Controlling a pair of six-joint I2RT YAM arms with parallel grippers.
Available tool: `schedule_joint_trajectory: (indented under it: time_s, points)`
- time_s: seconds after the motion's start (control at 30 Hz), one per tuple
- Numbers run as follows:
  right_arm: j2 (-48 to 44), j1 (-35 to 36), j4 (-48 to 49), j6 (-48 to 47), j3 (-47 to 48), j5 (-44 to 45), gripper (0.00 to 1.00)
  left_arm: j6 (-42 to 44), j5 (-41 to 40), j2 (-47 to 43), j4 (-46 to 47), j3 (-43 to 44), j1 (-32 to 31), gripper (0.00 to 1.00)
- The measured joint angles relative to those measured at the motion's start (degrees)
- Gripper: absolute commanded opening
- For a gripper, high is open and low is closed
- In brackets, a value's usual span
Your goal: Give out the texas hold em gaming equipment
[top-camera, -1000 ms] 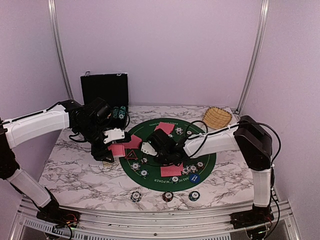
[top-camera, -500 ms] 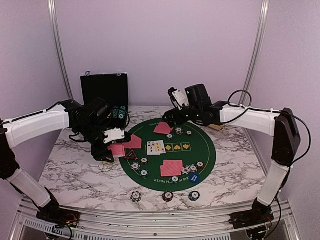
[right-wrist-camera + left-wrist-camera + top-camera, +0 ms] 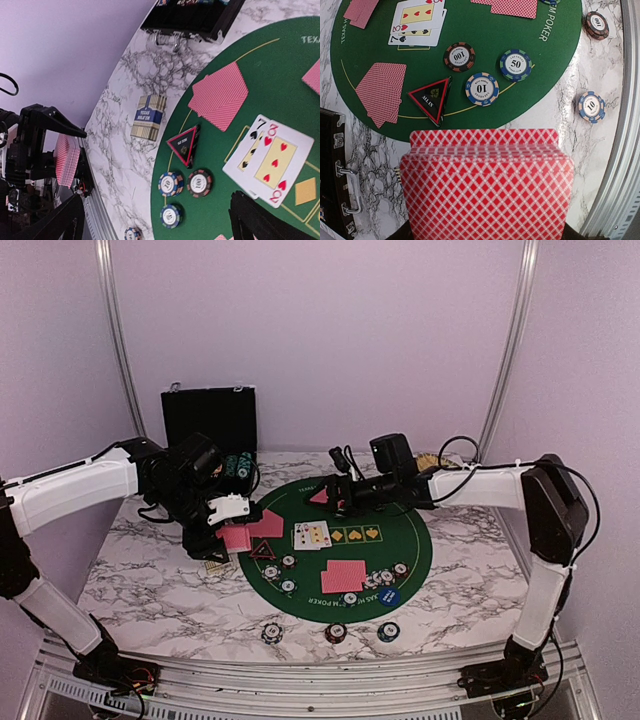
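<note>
A black hinged case (image 3: 208, 420) stands open at the far left of the marble table (image 3: 150, 580), its lid upright against the pale purple back wall (image 3: 330, 340). A woven wicker basket (image 3: 428, 459) sits at the far right, partly hidden. A round green felt mat (image 3: 405, 540) covers the table's middle. Metal posts (image 3: 115, 340) rise at both far corners.

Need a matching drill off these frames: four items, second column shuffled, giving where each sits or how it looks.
Items
1. deck of red-backed cards
2. triangle marker
3. card box
4. two overlapping cards

Descriptions
a. face up on the green mat
b. flat on the marble tabletop, off the mat
c. clamped in the left gripper
d. black with a red border

Pairs: 1-c, 2-d, 3-b, 4-a
</note>
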Motion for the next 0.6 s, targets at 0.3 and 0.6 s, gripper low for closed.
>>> schedule_joint_trajectory:
  time_s: [0.3,0.6]
  points:
    - [-0.02,7.74,6.56,13.29,-3.56,-0.04,0.99,-0.04,-0.02,0.00,-0.07,0.48,0.00,0.02]
    - [2.25,12.85,15.30,22.60,-2.84,-0.46,0.99,-0.39,-0.02,0.02,-0.07,1.07,0.00,0.02]
